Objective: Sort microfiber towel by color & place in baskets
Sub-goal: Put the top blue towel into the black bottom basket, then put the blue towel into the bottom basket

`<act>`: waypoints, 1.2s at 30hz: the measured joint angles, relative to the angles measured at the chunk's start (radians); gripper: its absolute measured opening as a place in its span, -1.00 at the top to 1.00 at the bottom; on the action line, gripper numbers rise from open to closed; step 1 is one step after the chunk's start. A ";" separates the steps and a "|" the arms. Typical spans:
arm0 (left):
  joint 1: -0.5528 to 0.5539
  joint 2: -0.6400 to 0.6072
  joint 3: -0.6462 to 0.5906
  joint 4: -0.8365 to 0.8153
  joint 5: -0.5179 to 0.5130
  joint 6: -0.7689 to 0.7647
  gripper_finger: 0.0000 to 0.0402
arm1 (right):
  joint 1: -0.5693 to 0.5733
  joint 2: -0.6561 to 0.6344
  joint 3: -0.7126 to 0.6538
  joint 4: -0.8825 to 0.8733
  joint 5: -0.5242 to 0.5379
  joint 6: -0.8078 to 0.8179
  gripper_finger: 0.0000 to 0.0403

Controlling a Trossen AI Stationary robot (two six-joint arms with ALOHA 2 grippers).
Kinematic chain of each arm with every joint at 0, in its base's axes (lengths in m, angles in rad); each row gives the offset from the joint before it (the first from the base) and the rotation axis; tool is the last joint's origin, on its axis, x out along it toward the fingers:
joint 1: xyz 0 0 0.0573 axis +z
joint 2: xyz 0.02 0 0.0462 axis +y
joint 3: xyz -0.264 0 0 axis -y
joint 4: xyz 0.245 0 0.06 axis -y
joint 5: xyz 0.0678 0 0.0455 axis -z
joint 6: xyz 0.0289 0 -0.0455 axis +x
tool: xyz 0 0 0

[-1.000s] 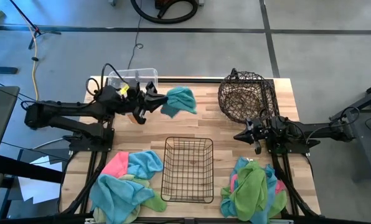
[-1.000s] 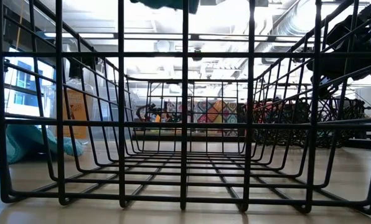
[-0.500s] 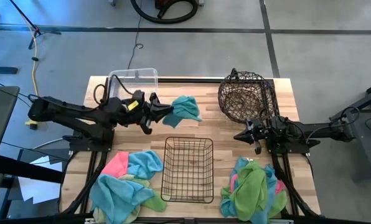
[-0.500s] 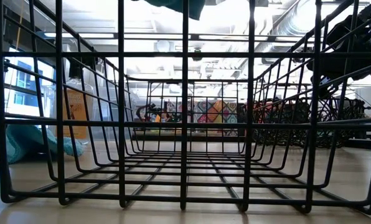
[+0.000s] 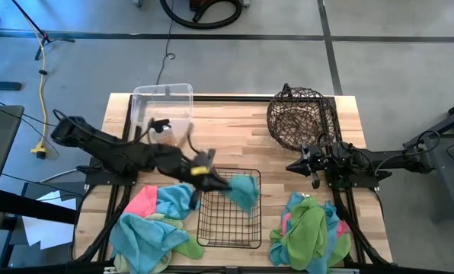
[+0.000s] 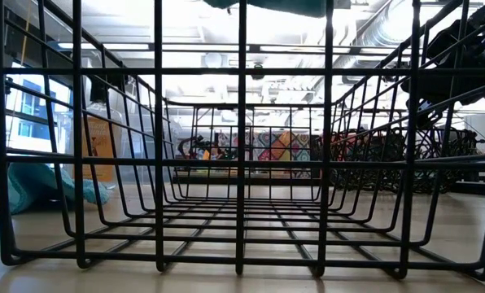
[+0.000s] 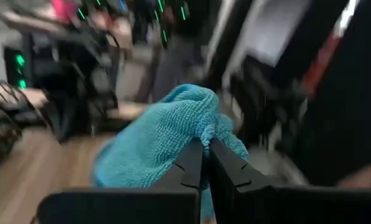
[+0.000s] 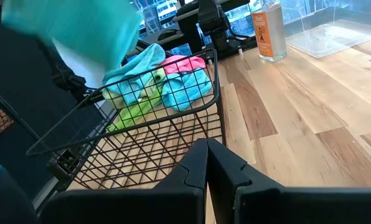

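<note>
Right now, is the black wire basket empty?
Empty: the black wire basket shows bare grid; the blue towel hangs above it in the left gripper.

No lettering, brand, number or sign can be read anywhere in these views. The nearest thing to it is the orange label on the clear bottle at the upper right of the right wrist view, also seen at the left of the low view, but its print is too small and blurred to make out. The colourful panel in the room at the centre of the low view shows only patterns, no legible words.
</note>
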 joint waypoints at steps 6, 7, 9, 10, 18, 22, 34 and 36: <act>-0.032 0.101 0.138 -0.348 0.012 0.125 1.00 | 0.000 0.000 0.000 0.000 0.000 0.000 1.00; -0.035 0.115 0.152 -0.379 0.014 0.138 1.00 | 0.000 0.000 0.000 0.000 0.000 0.000 1.00; -0.039 0.144 0.176 -0.413 0.015 0.154 1.00 | 0.000 0.000 0.000 0.000 0.000 0.000 1.00; -0.040 0.157 0.183 -0.422 0.015 0.165 1.00 | 0.000 0.000 0.000 0.000 0.000 0.000 1.00; -0.038 0.299 0.197 -0.421 0.040 0.165 0.99 | 0.000 0.000 0.000 0.000 0.000 0.000 1.00; -0.038 0.355 0.196 -0.442 0.041 0.166 0.90 | 0.000 0.000 0.000 0.000 0.000 0.000 1.00; -0.040 0.352 0.216 -0.568 0.045 0.144 0.13 | 0.000 0.000 0.000 0.000 0.000 0.000 1.00; -0.044 0.352 0.247 -0.591 0.045 0.144 0.01 | 0.000 0.000 0.000 0.000 0.000 0.000 1.00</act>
